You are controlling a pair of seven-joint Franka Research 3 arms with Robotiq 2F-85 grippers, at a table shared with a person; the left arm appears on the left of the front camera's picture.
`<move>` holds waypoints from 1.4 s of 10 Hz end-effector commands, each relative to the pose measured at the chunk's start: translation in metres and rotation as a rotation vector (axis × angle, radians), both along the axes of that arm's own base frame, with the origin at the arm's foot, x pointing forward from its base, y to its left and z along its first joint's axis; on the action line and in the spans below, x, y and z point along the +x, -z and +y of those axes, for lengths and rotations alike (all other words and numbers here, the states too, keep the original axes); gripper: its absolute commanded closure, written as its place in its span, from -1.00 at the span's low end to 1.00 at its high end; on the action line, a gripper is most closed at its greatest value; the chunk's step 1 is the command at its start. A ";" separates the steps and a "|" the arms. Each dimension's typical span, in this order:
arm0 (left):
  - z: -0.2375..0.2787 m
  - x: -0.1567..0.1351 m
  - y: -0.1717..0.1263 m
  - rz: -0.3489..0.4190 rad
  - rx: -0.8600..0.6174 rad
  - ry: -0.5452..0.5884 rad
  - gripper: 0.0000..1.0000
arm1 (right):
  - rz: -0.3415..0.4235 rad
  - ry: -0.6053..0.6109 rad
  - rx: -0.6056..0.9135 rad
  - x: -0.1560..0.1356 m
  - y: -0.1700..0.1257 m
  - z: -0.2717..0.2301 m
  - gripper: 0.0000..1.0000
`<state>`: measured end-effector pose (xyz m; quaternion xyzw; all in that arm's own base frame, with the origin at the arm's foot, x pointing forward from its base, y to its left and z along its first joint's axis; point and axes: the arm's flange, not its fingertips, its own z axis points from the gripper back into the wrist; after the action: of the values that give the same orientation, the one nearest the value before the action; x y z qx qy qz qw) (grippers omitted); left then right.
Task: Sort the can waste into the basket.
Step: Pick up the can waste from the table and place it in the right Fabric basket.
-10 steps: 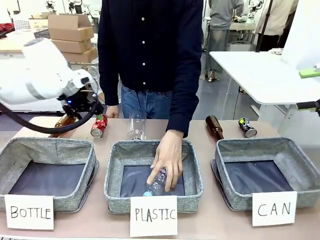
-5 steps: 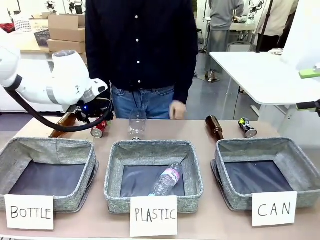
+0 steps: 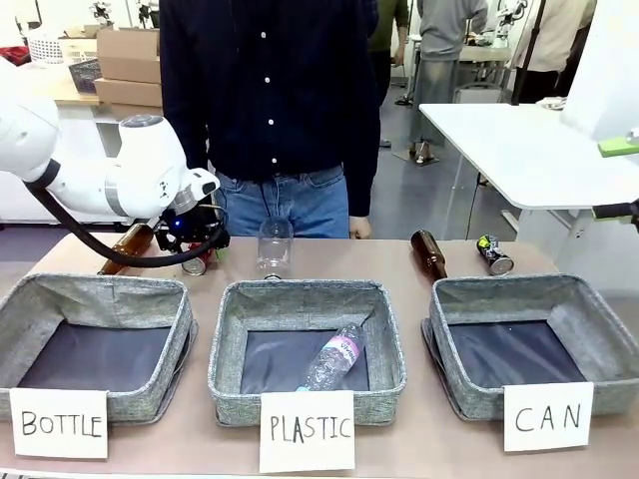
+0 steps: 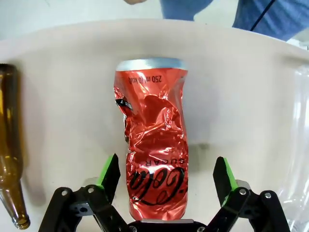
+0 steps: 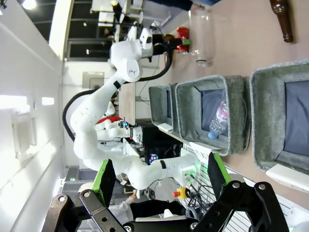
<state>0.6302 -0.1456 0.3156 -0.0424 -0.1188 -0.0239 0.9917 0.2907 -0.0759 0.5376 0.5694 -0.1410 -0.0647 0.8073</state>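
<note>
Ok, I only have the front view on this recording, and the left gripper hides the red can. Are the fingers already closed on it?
Observer: No. In the left wrist view the left gripper is open, its green pads either side of the dented red can with gaps on both sides.
Operator: How does the can lie?
Observer: On its side on the table, silver top pointing away from the gripper.
Operator: Anything close to it?
Observer: A brown glass bottle lies along one side and a clear plastic bottle on the other; neither touches the can.
Operator: And the right gripper?
Observer: The right gripper is open, empty, away from the table.
</note>
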 end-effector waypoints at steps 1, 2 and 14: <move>-0.004 0.005 -0.007 -0.033 0.051 -0.051 -0.51 | -0.032 -0.007 0.014 0.003 -0.001 0.001 -1.00; -0.006 0.004 -0.008 -0.034 0.054 -0.050 0.20 | -0.032 -0.007 0.014 0.003 -0.001 0.001 -1.00; 0.047 -0.053 -0.098 -0.023 -0.143 0.049 1.00 | -0.032 -0.007 0.014 0.003 -0.001 0.001 -1.00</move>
<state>0.6156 -0.1270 0.3739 -0.0697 -0.1297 -0.0116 0.9890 0.2906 -0.0761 0.5376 0.5690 -0.1412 -0.0649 0.8075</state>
